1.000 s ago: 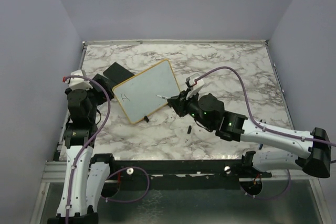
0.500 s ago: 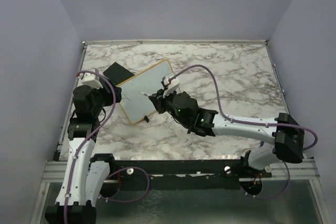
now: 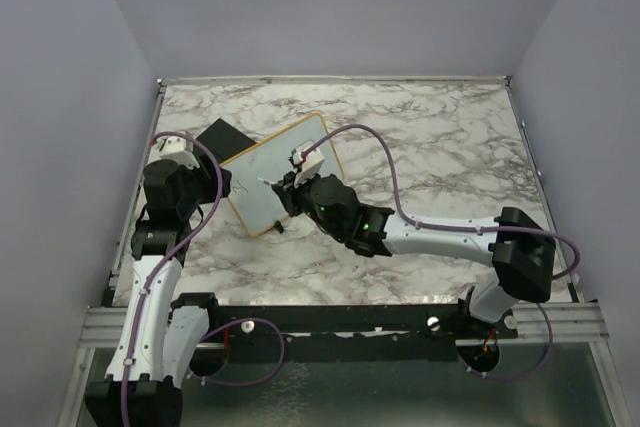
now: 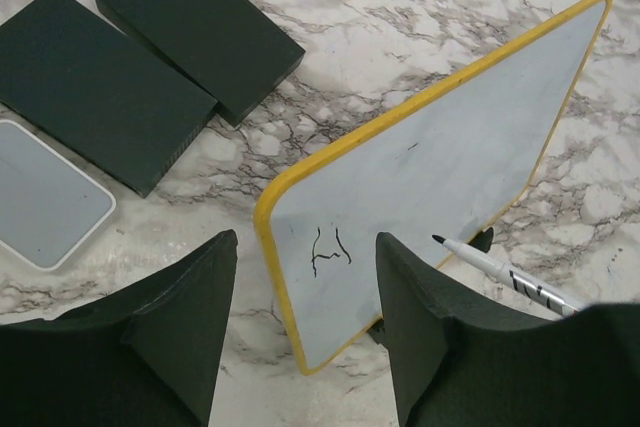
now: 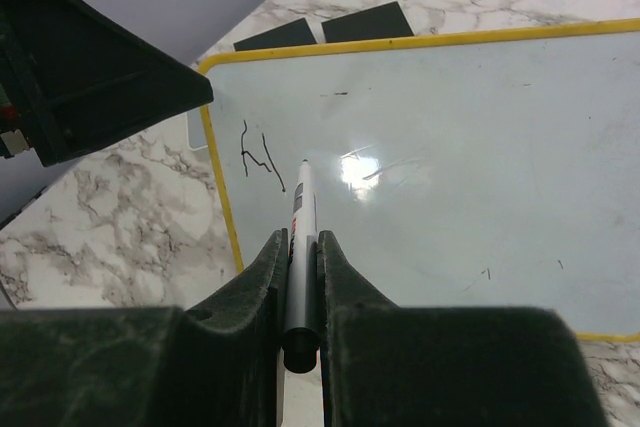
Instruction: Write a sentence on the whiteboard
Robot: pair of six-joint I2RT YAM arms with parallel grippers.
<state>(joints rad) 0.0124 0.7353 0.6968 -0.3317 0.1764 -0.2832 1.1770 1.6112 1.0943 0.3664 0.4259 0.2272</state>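
The whiteboard [image 3: 258, 169], yellow-framed, stands tilted on the marble table; it also shows in the left wrist view [image 4: 450, 167] and the right wrist view [image 5: 460, 157]. Only a few short dark strokes [image 4: 330, 250] of writing sit near its left end, also seen from the right wrist [image 5: 255, 152]. My right gripper [image 3: 290, 190] [image 5: 298, 239] is shut on a white marker [image 5: 302, 217], whose tip is in the air in front of the board; the marker also shows in the left wrist view [image 4: 505, 274]. My left gripper [image 3: 215, 187] [image 4: 305, 247] is open, its jaws wide on either side of the board's left corner without touching it.
Two flat black blocks [image 4: 200, 27] [image 4: 95, 87] lie behind the board's left end, seen from above as one dark shape [image 3: 222, 137]. A small grey pad with a white rim [image 4: 40, 202] lies beside them. Walls enclose the table on three sides.
My right arm has moved a short way left with the marker, from around the board's middle toward its left end. My left arm has shifted slightly.
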